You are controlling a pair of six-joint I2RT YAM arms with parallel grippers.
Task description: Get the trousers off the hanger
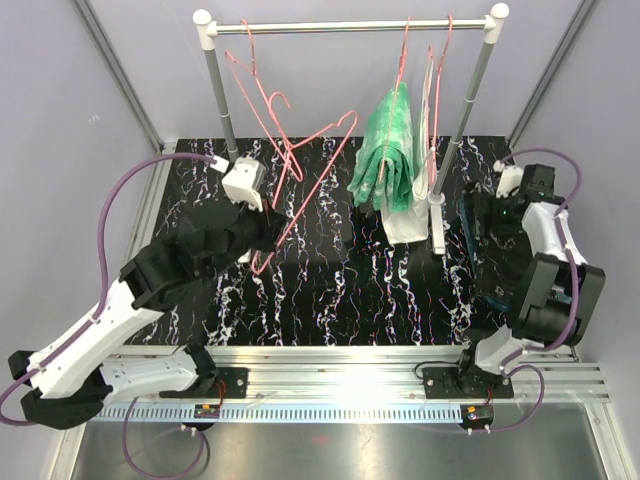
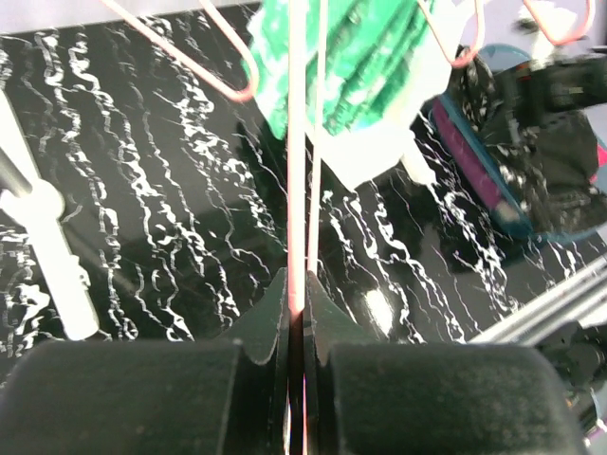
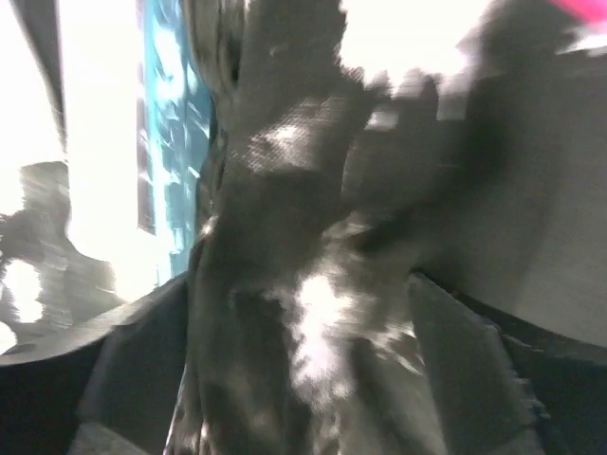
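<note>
Rack: white-capped uprights carry a metal rail [image 1: 350, 27] across the far side of the desk [image 1: 330, 300], whose top is black with white marbling.
Green-and-white tie-dye trousers [image 1: 390, 150]: draped over a pink hanger on the right part of the rail. They hang down just left of the right upright, the white lower end reaching close to the desk.
Bare pink hangers [image 1: 262, 90]: hooked on the left part of the rail, tilted and tangled with one another.
Left pincer [image 2: 296, 294]: fingers pressed together on the thin wire of a pink wire hanger [image 2: 297, 190]. The wire runs straight up from the fingertips toward the green cloth. From above, this hanger slants from the pincer up toward the middle of the rack, off the rail.
Teal container [image 3: 171, 142]: at the right side of the desk, beside the right upright.
Magenta trousers [image 2: 471, 161]: folded, lying in the teal container along its near wall.
Black marbled trousers [image 3: 285, 237]: in the same container, bunched up directly under the right arm's wrist.
Right pincer [image 3: 299, 313]: low over the container, fingers standing wide apart with the black marbled cloth filling the gap between them. The view is blurred, so I cannot tell whether the fingers touch the cloth.
</note>
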